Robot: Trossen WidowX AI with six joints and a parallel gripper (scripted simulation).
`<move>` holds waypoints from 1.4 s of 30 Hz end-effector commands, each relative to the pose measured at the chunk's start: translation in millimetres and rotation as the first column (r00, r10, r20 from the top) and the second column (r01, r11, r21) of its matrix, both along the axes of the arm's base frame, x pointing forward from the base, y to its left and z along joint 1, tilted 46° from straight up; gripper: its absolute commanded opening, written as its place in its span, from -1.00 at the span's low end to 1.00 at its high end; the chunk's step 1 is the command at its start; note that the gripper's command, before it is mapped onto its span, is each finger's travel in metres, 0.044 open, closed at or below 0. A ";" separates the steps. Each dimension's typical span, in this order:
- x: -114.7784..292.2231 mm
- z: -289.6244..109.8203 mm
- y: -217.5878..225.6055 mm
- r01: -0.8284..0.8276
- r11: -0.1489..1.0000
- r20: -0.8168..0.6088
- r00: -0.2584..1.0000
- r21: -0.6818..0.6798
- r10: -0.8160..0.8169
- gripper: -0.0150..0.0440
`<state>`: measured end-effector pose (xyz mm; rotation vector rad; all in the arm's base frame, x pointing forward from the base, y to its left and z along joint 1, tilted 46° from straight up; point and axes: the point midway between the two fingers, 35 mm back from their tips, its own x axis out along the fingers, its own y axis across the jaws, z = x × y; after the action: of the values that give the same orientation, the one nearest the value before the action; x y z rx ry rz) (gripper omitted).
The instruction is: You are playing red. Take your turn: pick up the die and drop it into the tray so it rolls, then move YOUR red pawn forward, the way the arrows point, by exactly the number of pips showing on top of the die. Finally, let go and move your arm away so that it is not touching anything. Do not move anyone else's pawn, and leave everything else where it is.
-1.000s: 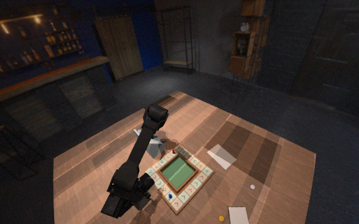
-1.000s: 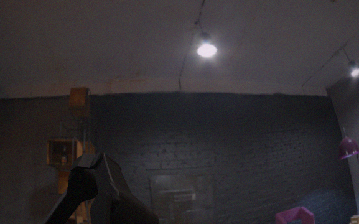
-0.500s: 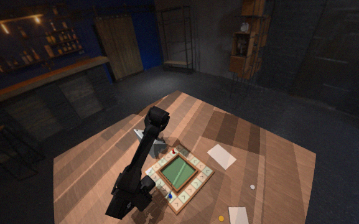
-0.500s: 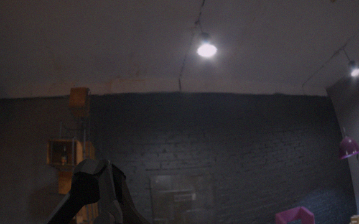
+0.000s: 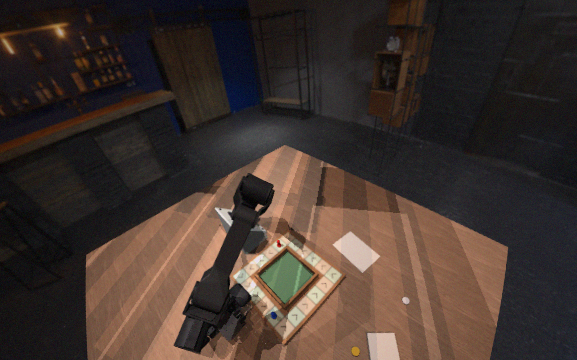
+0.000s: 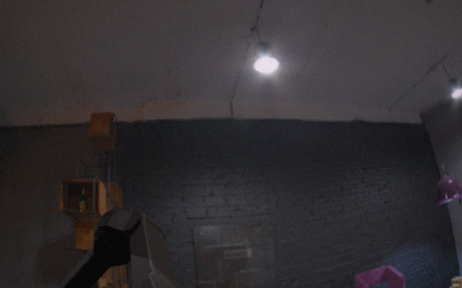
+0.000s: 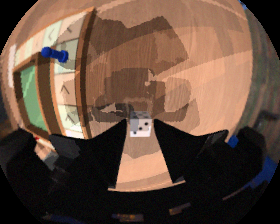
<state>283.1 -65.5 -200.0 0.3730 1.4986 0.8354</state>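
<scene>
The white die [image 7: 141, 128] stands between the fingertips in the wrist view, with black pips on its near face and a narrow gap at each side. My gripper [image 7: 140, 121] is open, its fingers part closed around the die and low over the table. In the top view the arm hides the die. The green-floored tray [image 5: 283, 277] [image 7: 33, 95] is empty, in the middle of the square arrow board [image 5: 324, 284]. The red pawn [image 5: 278, 243] stands on the board's far corner area. The blue pawn [image 5: 274, 315] [image 7: 54, 54] stands on the board's near left side.
A grey wedge-shaped object [image 5: 254, 241] is behind the arm, beside the board. A white card [image 5: 356, 251] lies right of the board. A white ball [image 5: 406, 300], a yellow disc [image 5: 355, 351] and another white card [image 5: 383, 346] lie farther right and nearer. The exterior view shows only part of the arm.
</scene>
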 end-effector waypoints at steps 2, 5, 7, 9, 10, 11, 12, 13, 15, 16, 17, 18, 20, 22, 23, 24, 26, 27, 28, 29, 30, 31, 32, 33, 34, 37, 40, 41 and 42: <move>-1.0 -0.5 1.6 0.006 1.000 -0.003 1.000 0.004 -0.006 -0.14; -1.0 -0.5 1.6 0.006 1.000 -0.003 1.000 0.004 -0.006 -0.21; -1.0 -0.5 1.6 0.006 1.000 -0.003 1.000 0.004 -0.006 -0.25; -0.7 0.2 0.7 0.006 1.000 -0.003 1.000 0.004 -0.006 -0.43; 0.3 2.3 -2.2 0.006 1.000 -0.003 1.000 0.003 -0.006 -0.49; 1.7 5.9 -6.9 0.006 1.000 -0.003 1.000 0.002 -0.006 -0.49; 3.4 10.4 -12.7 0.006 1.000 -0.003 1.000 0.001 -0.006 -0.49; 4.9 15.1 -18.6 0.006 1.000 -0.003 1.000 0.000 -0.006 -0.49; 7.5 24.8 -30.3 0.007 1.000 -0.003 1.000 -0.001 -0.007 -0.49; 8.5 29.8 -36.2 0.007 1.000 -0.003 1.000 -0.002 -0.007 -0.49; 9.3 34.9 -42.0 0.007 1.000 -0.003 1.000 -0.003 -0.007 -0.49; 9.9 40.2 -47.8 0.007 1.000 -0.003 1.000 -0.003 -0.007 -0.49; 10.5 51.2 -59.9 0.008 1.000 -0.005 1.000 -0.005 -0.008 -0.49; 10.5 62.5 -71.4 0.008 1.000 -0.006 1.000 -0.006 -0.008 -0.49; 10.2 68.3 -77.0 0.008 1.000 -0.006 1.000 -0.005 -0.008 -0.49; 9.8 74.2 -82.4 0.007 1.000 -0.006 1.000 -0.005 -0.007 -0.49; 9.1 81.9 -89.2 0.006 1.000 -0.005 1.000 -0.003 -0.006 -0.49; 9.0 82.8 -90.1 0.006 1.000 -0.005 1.000 -0.003 -0.006 -0.49; 9.0 82.8 -90.1 0.006 1.000 -0.005 1.000 -0.003 -0.006 -0.49; 9.0 82.8 -90.1 0.006 1.000 -0.005 1.000 -0.003 -0.006 -0.49; 9.0 82.8 -90.1 0.006 1.000 -0.005 1.000 -0.003 -0.006 -0.49; 9.3 83.2 -89.6 0.009 1.000 -0.008 1.000 -0.003 -0.009 -0.49; 9.9 84.5 -88.1 0.019 1.000 -0.017 1.000 -0.006 -0.019 -0.49; 11.0 86.7 -85.8 0.035 0.999 -0.032 0.999 -0.010 -0.035 -0.49; 12.2 89.2 -82.8 0.054 0.998 -0.050 0.997 -0.016 -0.055 -0.49; 15.5 96.9 -73.9 0.112 0.993 -0.104 0.988 -0.034 -0.115 -0.49; 18.4 104.4 -64.8 0.169 0.984 -0.155 0.972 -0.054 -0.175 -0.49; 19.3 106.9 -61.7 0.187 0.980 -0.172 0.966 -0.061 -0.195 -0.49; 20.1 109.4 -58.6 0.205 0.976 -0.188 0.958 -0.069 -0.215 -0.49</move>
<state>301.5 -133.7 -98.4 0.5188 1.5953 0.6684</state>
